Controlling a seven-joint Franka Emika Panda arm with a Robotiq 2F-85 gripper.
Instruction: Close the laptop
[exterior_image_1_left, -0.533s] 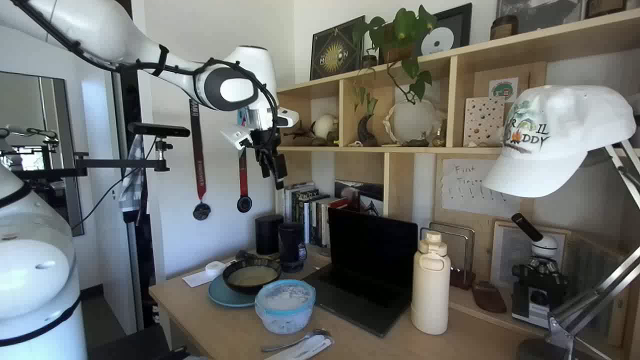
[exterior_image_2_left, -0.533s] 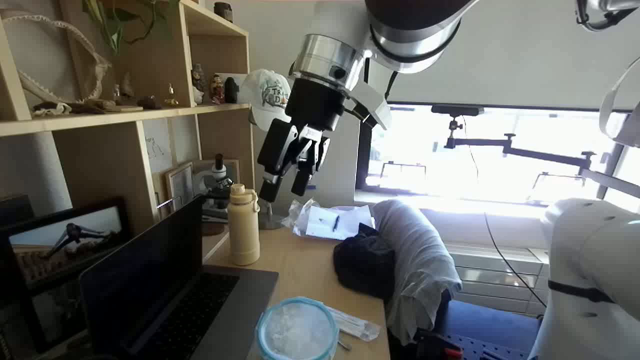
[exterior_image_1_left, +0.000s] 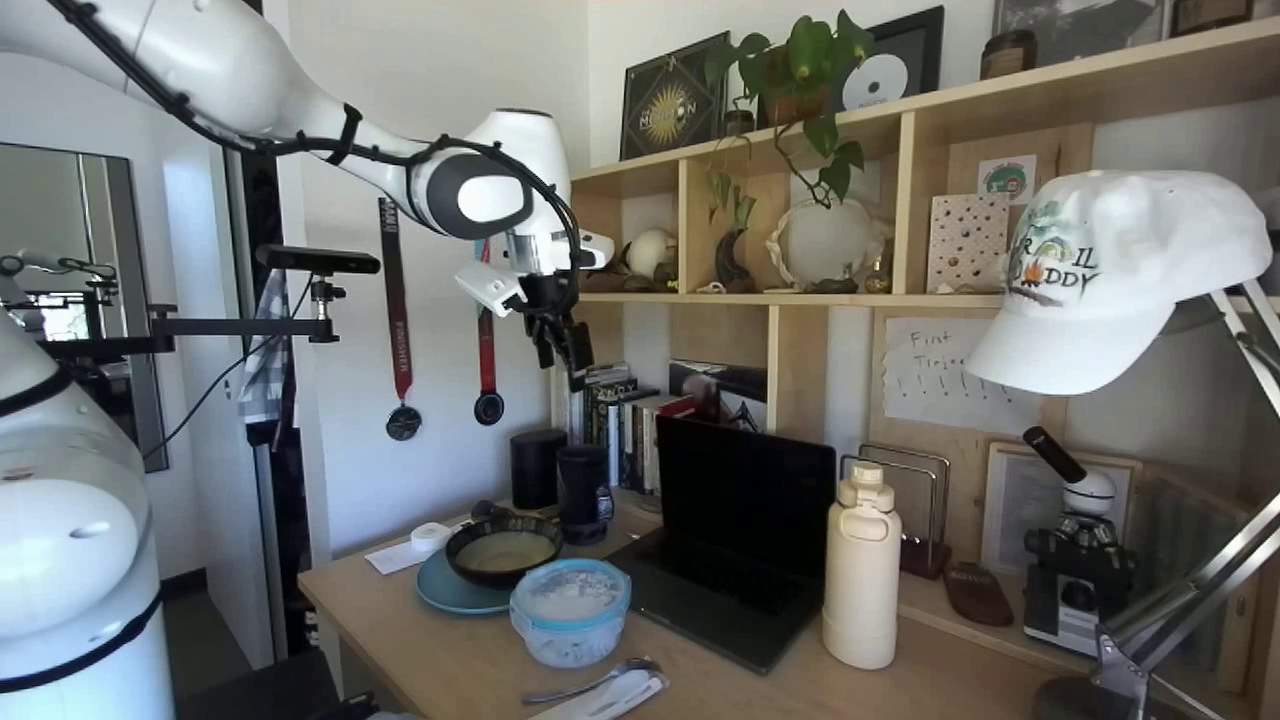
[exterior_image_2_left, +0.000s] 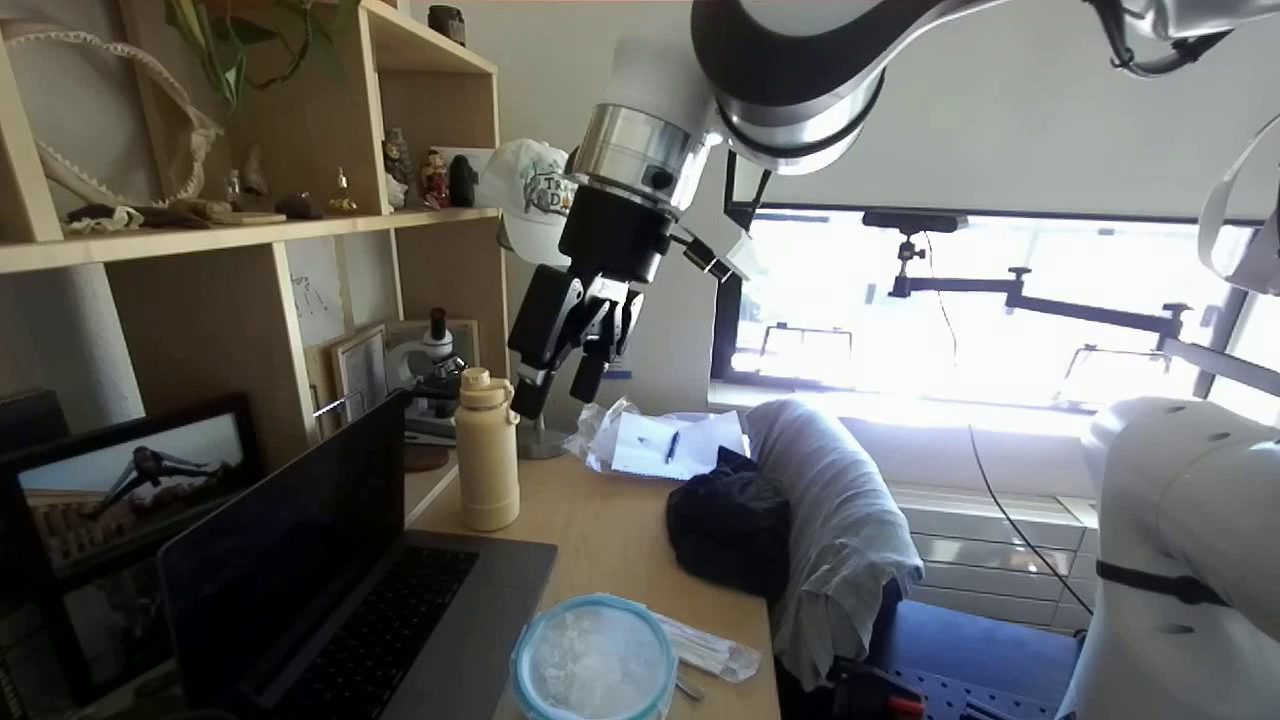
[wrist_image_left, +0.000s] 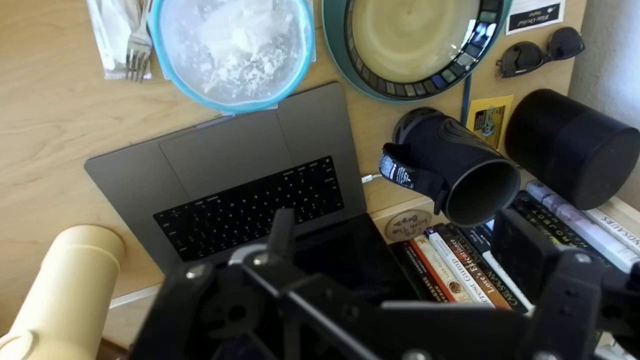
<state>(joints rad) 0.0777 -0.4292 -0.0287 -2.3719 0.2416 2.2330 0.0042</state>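
The black laptop stands open on the desk, its dark lid raised and leaning slightly back, in both exterior views (exterior_image_1_left: 745, 495) (exterior_image_2_left: 300, 560). In the wrist view, the grey base and black keyboard of the laptop (wrist_image_left: 240, 175) show, and the gripper partly hides the dark lid. My gripper is open and empty, fingers spread wide, in the wrist view (wrist_image_left: 400, 235). In both exterior views the gripper (exterior_image_1_left: 562, 368) (exterior_image_2_left: 558, 392) hangs in the air above the level of the lid's top edge, apart from the laptop.
A cream bottle (exterior_image_1_left: 862, 580) stands close beside the laptop. A blue-lidded container (exterior_image_1_left: 570, 615) sits at its front edge. A bowl on a blue plate (exterior_image_1_left: 440, 590), a dark tumbler (exterior_image_1_left: 583, 490) and books (wrist_image_left: 460, 270) are nearby. A shelf (exterior_image_1_left: 800, 300) rises behind.
The arm and open gripper have moved down a little, shifting right in an exterior view and slightly left in the other exterior view. The laptop has not moved.
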